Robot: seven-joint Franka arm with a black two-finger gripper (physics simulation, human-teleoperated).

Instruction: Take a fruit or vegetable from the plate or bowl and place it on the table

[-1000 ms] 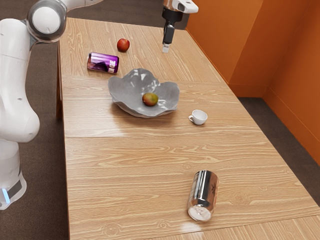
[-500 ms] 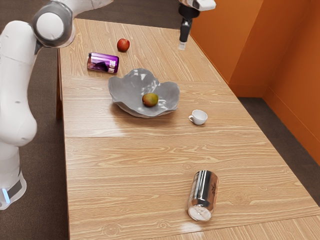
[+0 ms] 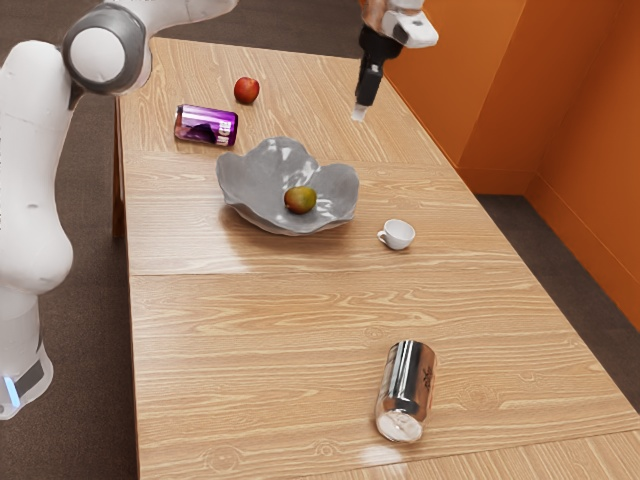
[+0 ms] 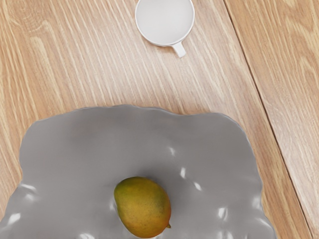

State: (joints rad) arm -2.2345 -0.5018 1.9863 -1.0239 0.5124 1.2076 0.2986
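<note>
My gripper (image 3: 359, 112) hangs in the air above the table (image 3: 250, 330), beyond the bowl's far right rim in the exterior view. The grey wavy-edged bowl (image 3: 250, 190) holds one green-and-reddish mango (image 3: 300, 200), which lies at its bottom. Seen from my hand, the mango (image 4: 143, 206) rests on the inner surface of the bowl (image 4: 89, 149), and I see no contact between it and my gripper. A red apple (image 3: 246, 90) sits directly on the table, apart from the bowl.
A white cup (image 3: 398, 235) stands just right of the bowl in the exterior view; the same cup (image 4: 165, 20) is near the rim in the wrist view. A purple can (image 3: 206, 126) lies near the apple, and a silver can (image 3: 406, 390) lies in the foreground.
My gripper has moved toward the exterior view's right, then come a little lower in that view. The mango, bowl, apple, cup and cans have stayed where they were.
</note>
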